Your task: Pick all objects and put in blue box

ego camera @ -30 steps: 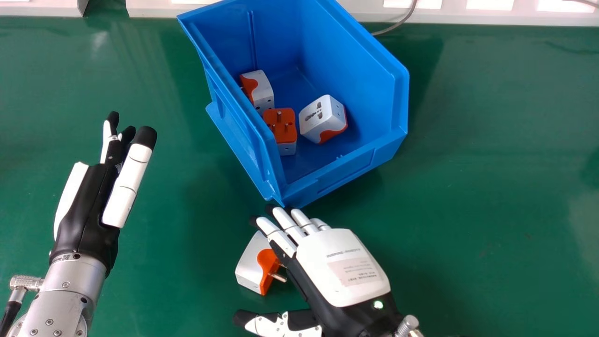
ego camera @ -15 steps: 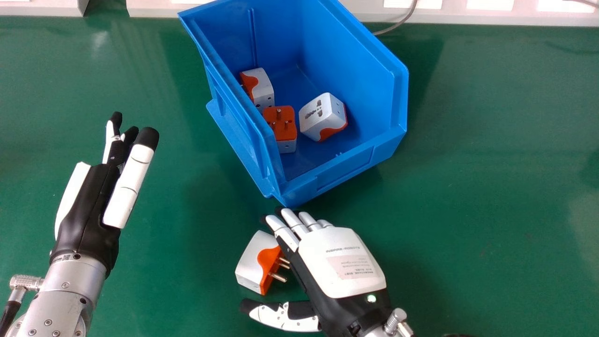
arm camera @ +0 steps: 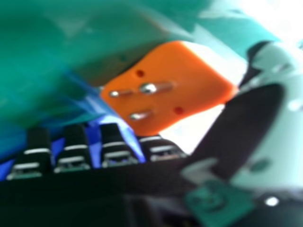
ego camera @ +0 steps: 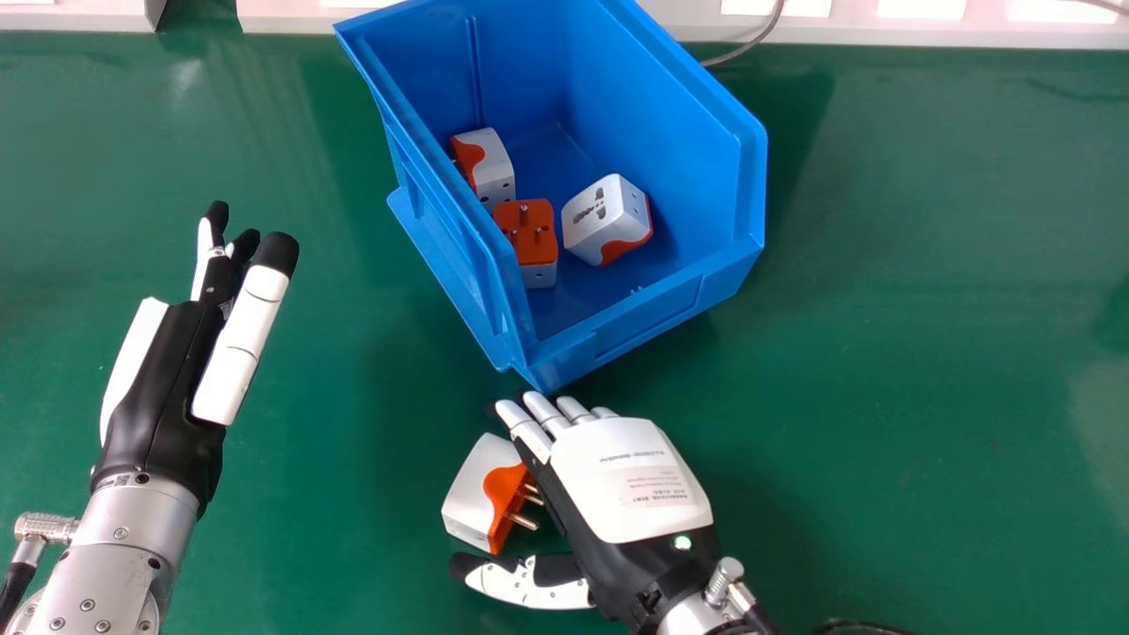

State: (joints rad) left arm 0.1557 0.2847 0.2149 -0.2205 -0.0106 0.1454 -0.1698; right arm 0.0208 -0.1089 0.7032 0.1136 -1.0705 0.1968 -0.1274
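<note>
- Nearby, at the bottom of the head view, a robot's right hand (ego camera: 631, 476) lies open beside a plug adapter (ego camera: 474, 489), its thumb (ego camera: 538, 586) spread wide and its fingers (ego camera: 522, 427) extended toward the blue box (ego camera: 648, 322). It grips nothing.
- The loose adapter rests on the green table (ego camera: 926, 353), to the left of the right palm and just short of the box. It sits between thumb and fingers; whether it touches the hand cannot be told.
- Its orange face (arm camera: 189, 71) and metal pins (arm camera: 148, 88) turn toward the palm in the right hand view. The block looks light, stiff and hard-shelled, hardly fragile, though its smooth plastic could slip.
- The best hold is likely across the white body, thumb on the near side and fingers on the far side, clear of the pins; a pinch on the pins alone could twist it loose.
- The left hand (ego camera: 163, 388) waits open and empty at the left of the head view, well apart from the adapter.
- Beyond, inside the box, lie an orange-topped adapter (ego camera: 527, 231), a white adapter (ego camera: 604, 216) and a farther adapter (ego camera: 496, 168).
</note>
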